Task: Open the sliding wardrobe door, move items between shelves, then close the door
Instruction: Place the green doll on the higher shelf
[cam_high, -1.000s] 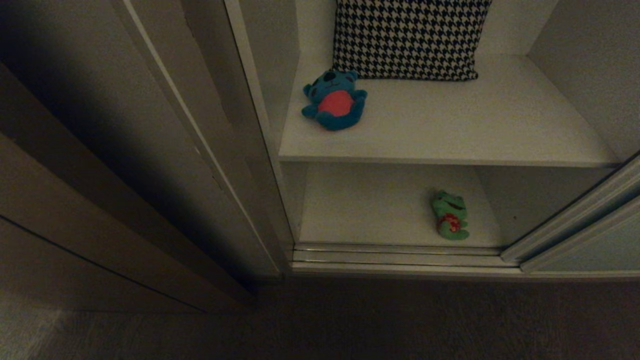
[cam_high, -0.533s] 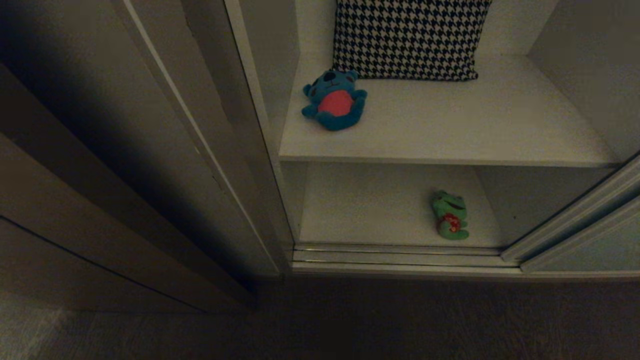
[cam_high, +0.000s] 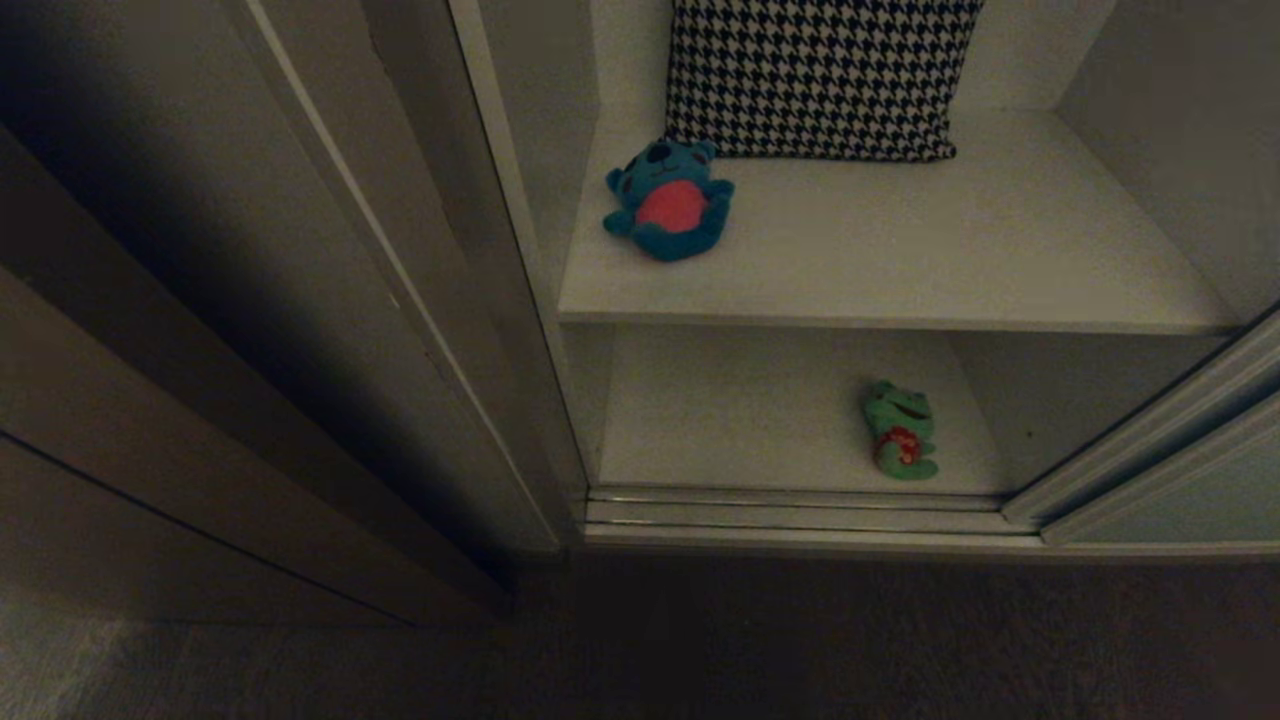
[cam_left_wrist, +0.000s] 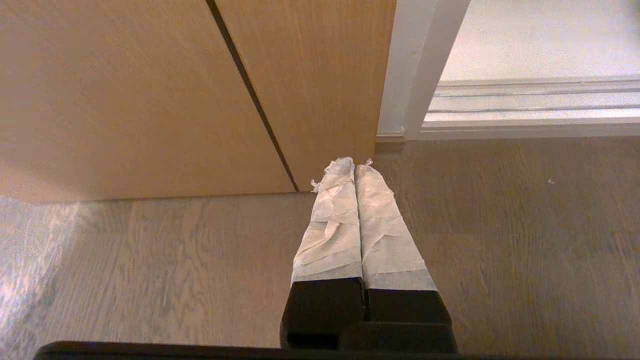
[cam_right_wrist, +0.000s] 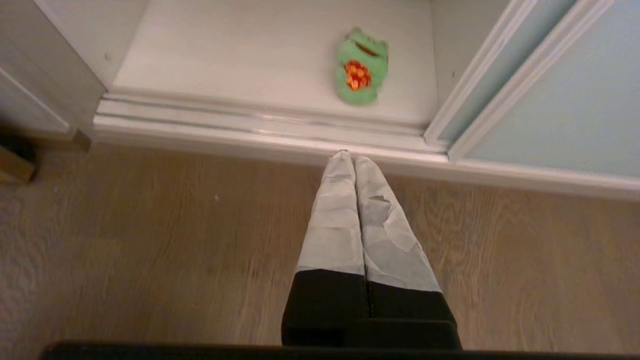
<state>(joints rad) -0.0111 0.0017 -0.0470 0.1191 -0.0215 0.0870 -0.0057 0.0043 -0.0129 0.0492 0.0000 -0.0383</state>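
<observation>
The left gripper (cam_left_wrist: 355, 167) hangs low, pointing forward and down, its two tape-wrapped fingers (cam_left_wrist: 332, 220) pressed flat together with nothing between them. The right gripper (cam_right_wrist: 352, 159) holds the same pose, jaws closed and empty.

No words, numbers, labels or signs can be read anywhere in these pictures.
</observation>
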